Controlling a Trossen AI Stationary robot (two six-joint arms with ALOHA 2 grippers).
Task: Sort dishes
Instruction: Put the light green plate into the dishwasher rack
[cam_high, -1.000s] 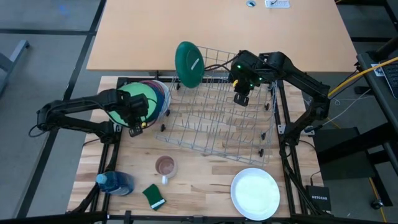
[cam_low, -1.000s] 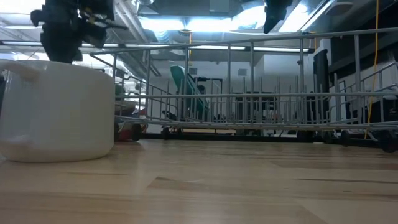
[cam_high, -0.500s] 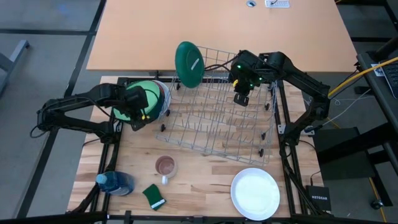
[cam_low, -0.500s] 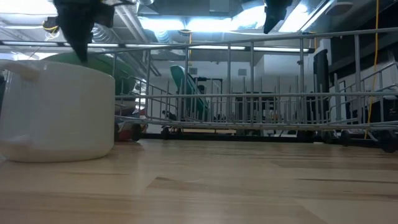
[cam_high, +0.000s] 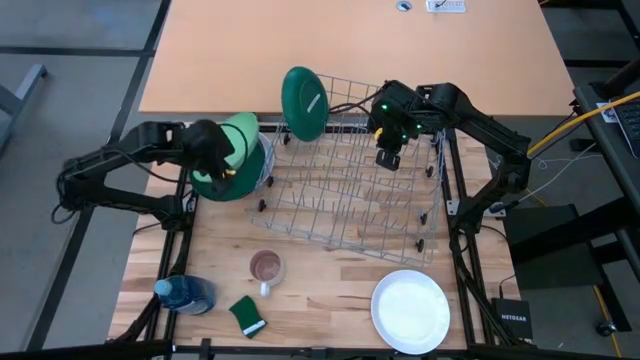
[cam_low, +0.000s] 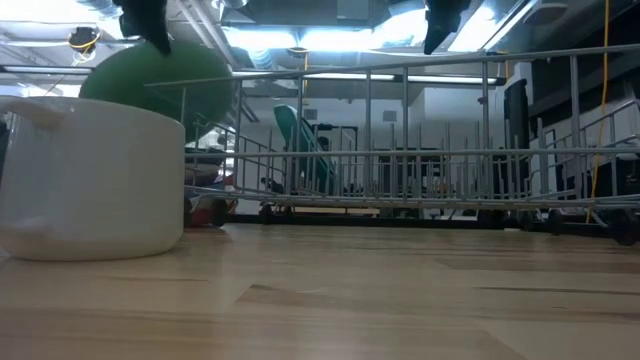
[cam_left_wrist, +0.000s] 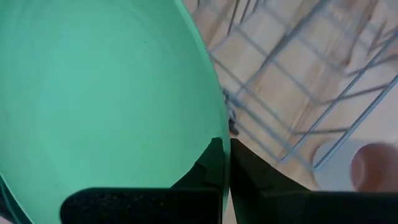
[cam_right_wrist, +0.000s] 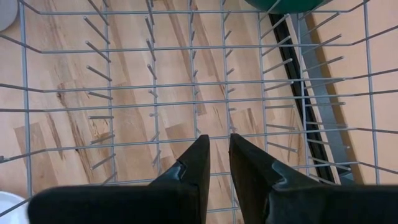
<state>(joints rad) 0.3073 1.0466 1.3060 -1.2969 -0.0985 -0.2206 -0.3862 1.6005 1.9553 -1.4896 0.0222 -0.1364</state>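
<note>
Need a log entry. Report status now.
Left gripper shut on light green plate, lifted off stack. Right gripper empty above rack. Dark green plate racked.

The plate (cam_high: 232, 150) pinched at its rim between the left arm's black fingers (cam_left_wrist: 214, 171) is light green, plain and unpatterned. The plate (cam_high: 304, 103) standing in the rack is dark green with a small pale mark. The rack (cam_high: 350, 170) below the right arm's black fingers (cam_right_wrist: 193, 171) is silver-grey wire. The plate (cam_high: 411, 310) lying flat is white. The tabletop (cam_high: 320, 290) is pale wood with grain streaks. The sponge (cam_high: 247, 316) is green, the mug (cam_high: 266, 268) brown inside.
</note>
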